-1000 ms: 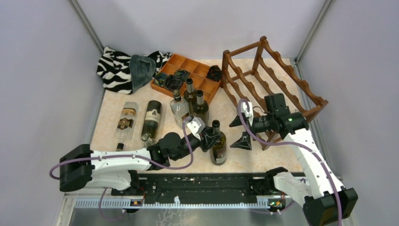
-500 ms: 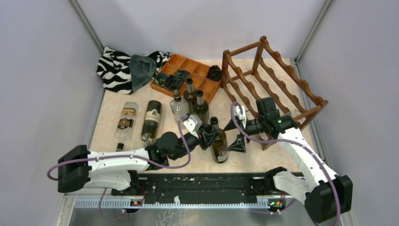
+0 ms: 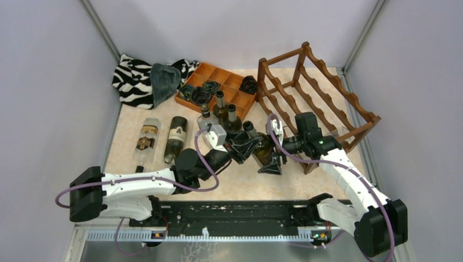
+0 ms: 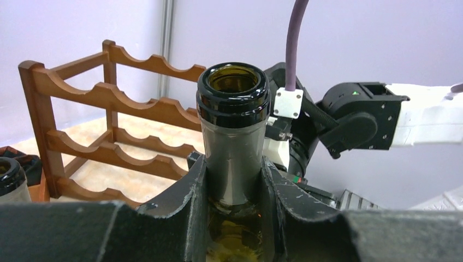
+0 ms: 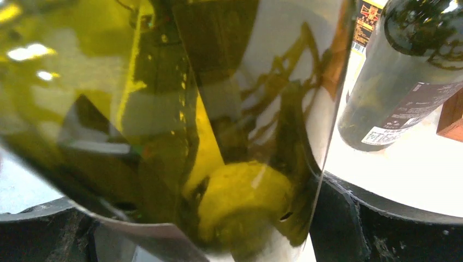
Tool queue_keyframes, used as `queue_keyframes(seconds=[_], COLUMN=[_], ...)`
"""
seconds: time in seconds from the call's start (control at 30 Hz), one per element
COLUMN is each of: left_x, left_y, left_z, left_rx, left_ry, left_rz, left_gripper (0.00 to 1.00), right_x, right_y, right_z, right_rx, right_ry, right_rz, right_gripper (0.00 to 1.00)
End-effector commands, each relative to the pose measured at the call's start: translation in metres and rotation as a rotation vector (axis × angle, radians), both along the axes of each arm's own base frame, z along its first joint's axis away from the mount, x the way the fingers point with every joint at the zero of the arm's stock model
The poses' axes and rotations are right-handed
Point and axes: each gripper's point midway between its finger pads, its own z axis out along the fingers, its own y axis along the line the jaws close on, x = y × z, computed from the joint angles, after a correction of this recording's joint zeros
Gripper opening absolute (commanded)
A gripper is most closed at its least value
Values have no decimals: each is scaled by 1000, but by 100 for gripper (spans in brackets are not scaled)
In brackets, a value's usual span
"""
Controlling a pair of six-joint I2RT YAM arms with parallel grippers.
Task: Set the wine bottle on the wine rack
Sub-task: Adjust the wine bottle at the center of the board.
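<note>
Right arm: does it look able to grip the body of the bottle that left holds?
Probably yes. The right gripper is open around the body of the green wine bottle, nothing between; the left gripper is shut on its neck only, leaving the body free.

Just the other junk on my table (image 3: 297, 183) right now

Back left corner has a zebra-print cloth (image 3: 130, 81) with a grey-blue cloth (image 3: 162, 81) bunched on top of it. Just beside them is the flat orange tray (image 3: 225, 78), with a few dark round bits (image 3: 199, 94) in its compartments. Two spare bottles lie flat on the left, one clear (image 3: 146, 139) and one dark (image 3: 176, 136), side by side. Three more stand upright (image 3: 220, 105) just in front of the tray.
</note>
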Motion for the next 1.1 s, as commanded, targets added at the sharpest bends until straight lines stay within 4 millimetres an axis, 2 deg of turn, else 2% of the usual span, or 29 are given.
queue_keyframes(seconds=[0.0,0.17,0.27,0.33,0.4,0.47,0.5,0.57,0.6,0.7,0.83,0.93,1.0,1.07], left_x=[-3,-3,-2,-1,0,0,1,2,2,1,-3,-9,-12,-15], left_y=[25,27,29,31,32,33,34,35,36,40,45,48,50,53], left_z=[84,89,87,86,84,83,82,79,77,70,58,46,37,26], left_rx=[-298,-340,-356,-367,-372,-377,-377,-377,-375,-369,-337,-298,-255,-205], left_ry=[-82,-79,-63,-51,-44,-41,-40,-34,-30,-5,30,66,101,150], left_rz=[28,26,28,36,40,45,47,53,55,53,32,4,-12,-26], left_gripper=[0,0,0,0,0,0,0,0,3,23,62,87,98,99], right_x=[-1,-4,-4,-6,-9,-12,-13,-13,-13,-14,-12,-14,-18,-20], right_y=[8,10,10,11,11,11,11,10,10,7,1,-3,-6,-8], right_z=[12,17,19,21,24,26,27,29,30,30,27,25,23,20], right_rx=[60,86,91,99,113,123,124,119,114,89,33,1,-12,-22], right_ry=[-4,5,3,8,7,3,1,-3,-5,-23,-64,-81,-89,-93], right_rz=[36,61,66,76,93,111,115,116,113,108,88,87,95,99], right_gripper=[98,96,88,79,64,33,22,6,1,0,0,0,0,0])
